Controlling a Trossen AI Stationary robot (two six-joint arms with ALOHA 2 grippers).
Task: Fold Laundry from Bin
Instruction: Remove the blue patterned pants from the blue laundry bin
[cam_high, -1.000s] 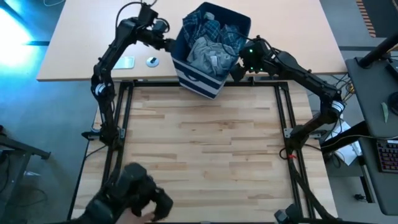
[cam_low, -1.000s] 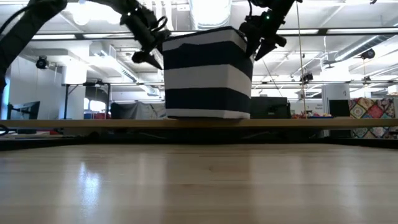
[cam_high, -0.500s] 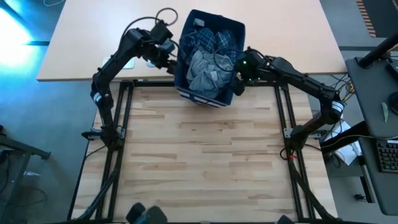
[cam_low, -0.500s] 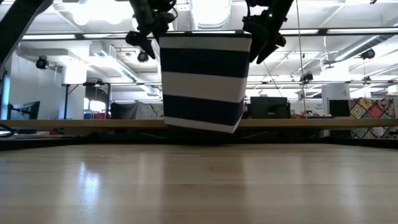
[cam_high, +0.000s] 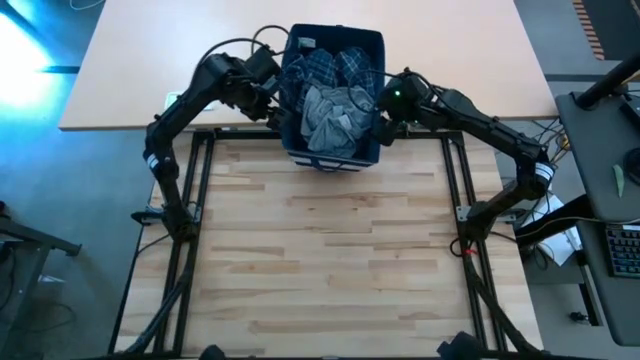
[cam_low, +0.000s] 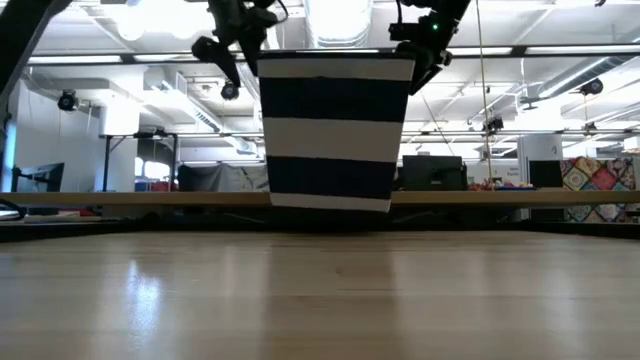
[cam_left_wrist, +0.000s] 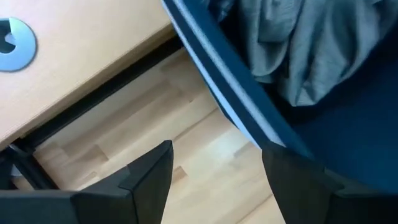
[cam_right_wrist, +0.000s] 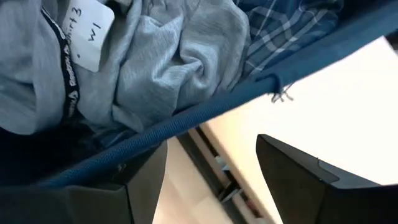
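Both grippers, left (cam_high: 272, 92) and right (cam_high: 384, 108), stood part open at the striped bin's (cam_high: 330, 157) sides at twelve o'clock on the bench (cam_high: 320, 260). Lifting evenly should keep the laundry (cam_high: 330, 100) inside.

– What's the navy, white-striped soft bin (cam_low: 333, 130) made of?
– Matt woven fabric; inside lie a crumpled grey jersey T-shirt (cam_high: 325, 112) and blue plaid cloth (cam_high: 340, 66).
– And the desk (cam_high: 330, 250)?
– Pale wooden planks with a smooth, faintly glossy finish.
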